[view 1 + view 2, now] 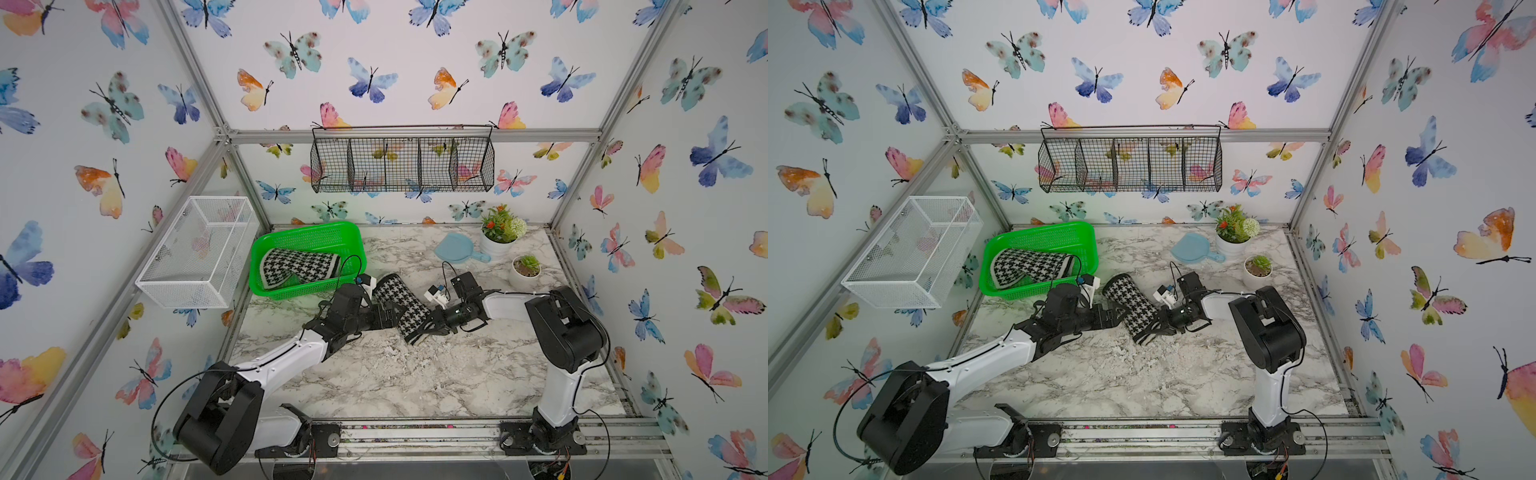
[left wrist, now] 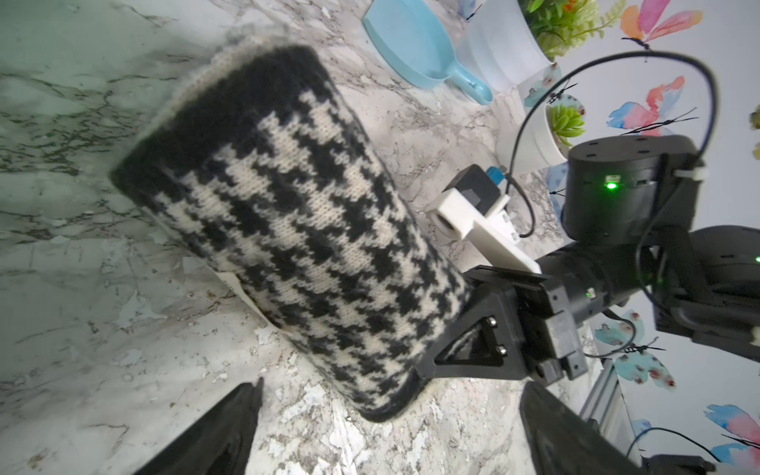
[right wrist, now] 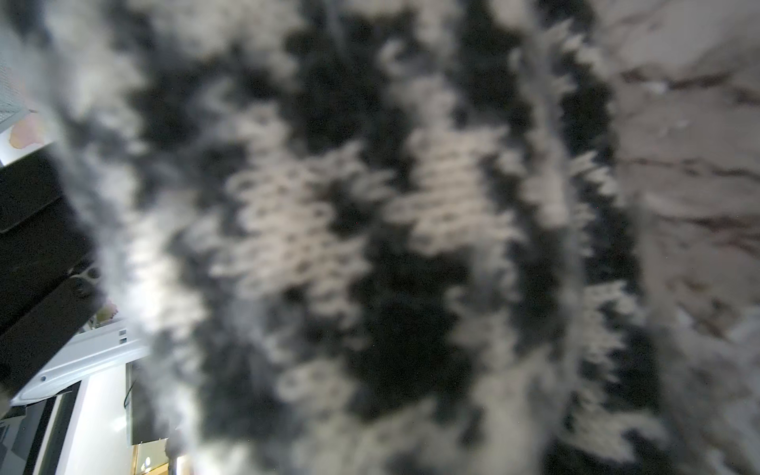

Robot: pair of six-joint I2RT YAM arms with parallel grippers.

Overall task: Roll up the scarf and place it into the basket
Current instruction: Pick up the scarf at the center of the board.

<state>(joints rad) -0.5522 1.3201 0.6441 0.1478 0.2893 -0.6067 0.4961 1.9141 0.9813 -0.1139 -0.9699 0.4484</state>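
Note:
A black-and-white houndstooth scarf (image 1: 399, 297) (image 1: 1128, 301) lies rolled into a cylinder on the marble table, mid-table. My right gripper (image 1: 428, 330) (image 1: 1152, 330) is shut on the roll's near end; in the left wrist view its black fingers (image 2: 469, 349) clamp that end. The knit (image 3: 370, 246) fills the right wrist view, blurred, and hides the jaws. My left gripper (image 1: 395, 316) (image 2: 395, 432) moves open above the table by the roll's left side, with bare table between its fingers. The green basket (image 1: 307, 227) (image 1: 1038, 230) sits at the back left, and a second houndstooth scarf (image 1: 297, 266) lies in it.
A white wire-mesh box (image 1: 199, 253) hangs on the left wall. A black wire rack (image 1: 403, 164) hangs on the back wall. At the back right are a blue scoop (image 1: 457, 248), a flowering plant pot (image 1: 500, 232) and a small succulent pot (image 1: 525, 270).

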